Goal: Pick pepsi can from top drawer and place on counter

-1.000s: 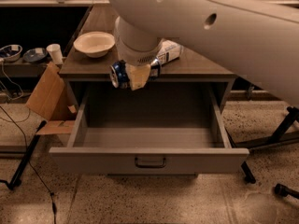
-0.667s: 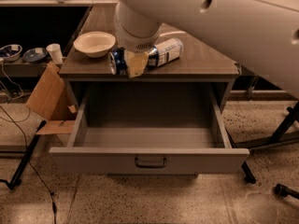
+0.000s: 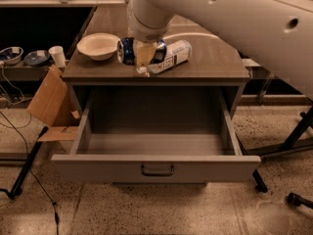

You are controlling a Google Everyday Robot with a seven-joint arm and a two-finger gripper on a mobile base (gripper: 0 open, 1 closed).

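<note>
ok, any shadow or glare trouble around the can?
Camera view: warm, dim light; top drawer's back is shadowed under the counter; no strong glare on the pepsi can, held by the pincer over the counter's front; the pale arm covers the upper right.

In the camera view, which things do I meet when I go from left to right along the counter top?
white bowl → pepsi can, gripped in the pincer near the front edge of the counter → clear bottle lying on its side
</note>
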